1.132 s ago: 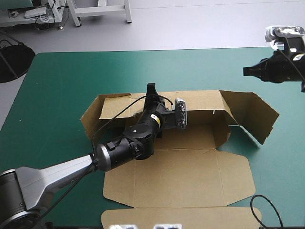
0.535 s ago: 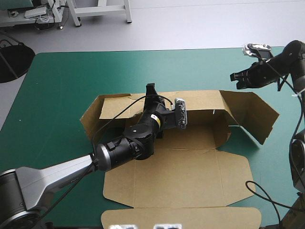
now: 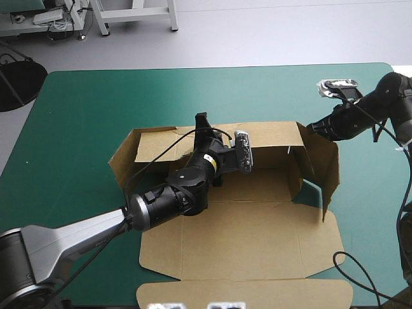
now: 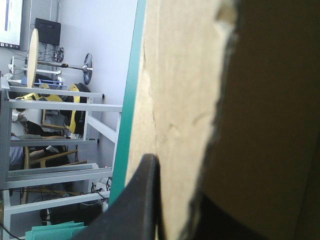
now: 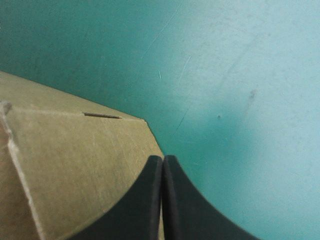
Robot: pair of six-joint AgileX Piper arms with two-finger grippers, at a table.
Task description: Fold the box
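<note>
Here, left pincer [image 3: 204, 120] clamping box [image 3: 257, 237] wall; right pincer [image 3: 311, 127] tips together

My right gripper [image 3: 310, 128] now reaches the box's right flap [image 3: 326, 162] — and that flap swings inward, upright instead of splayed.

No word, number or brand can be read in any of the views. The brown box [image 3: 257, 238] shows only plain board. A small yellow sticker [image 3: 208, 158] sits on the left arm [image 3: 174, 193] near its wrist, and whatever is printed on it is too small to make out.
</note>
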